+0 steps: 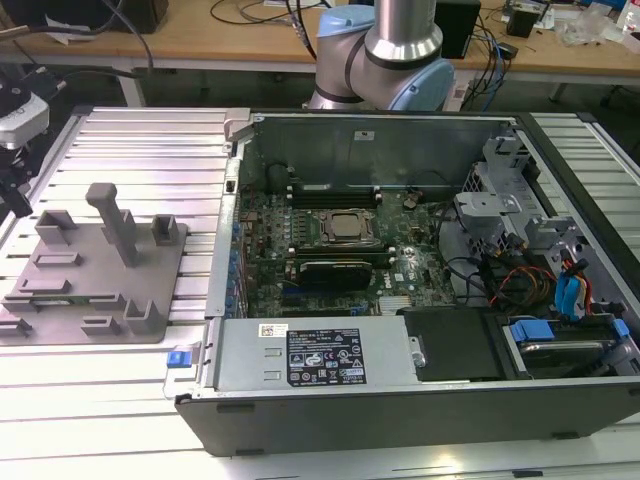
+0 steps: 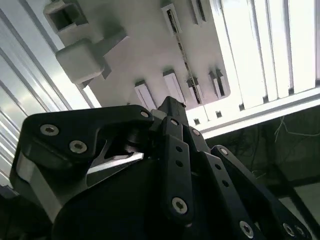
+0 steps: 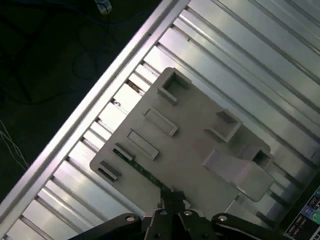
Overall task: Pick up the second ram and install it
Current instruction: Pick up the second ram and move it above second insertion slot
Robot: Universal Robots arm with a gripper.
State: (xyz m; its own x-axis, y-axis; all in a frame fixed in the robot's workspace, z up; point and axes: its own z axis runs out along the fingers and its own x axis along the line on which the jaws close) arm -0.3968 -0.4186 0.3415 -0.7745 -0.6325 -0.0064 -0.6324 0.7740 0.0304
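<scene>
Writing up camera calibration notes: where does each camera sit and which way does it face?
Exterior view: off the arm, above the table, looking down at the open computer case and grey fixture plate; arm beyond the case.
First wrist view: on the wrist, looking down at the plate past the end effector.
Second wrist view: same plate, along the end effector's body.
All three share the plate.
</scene>
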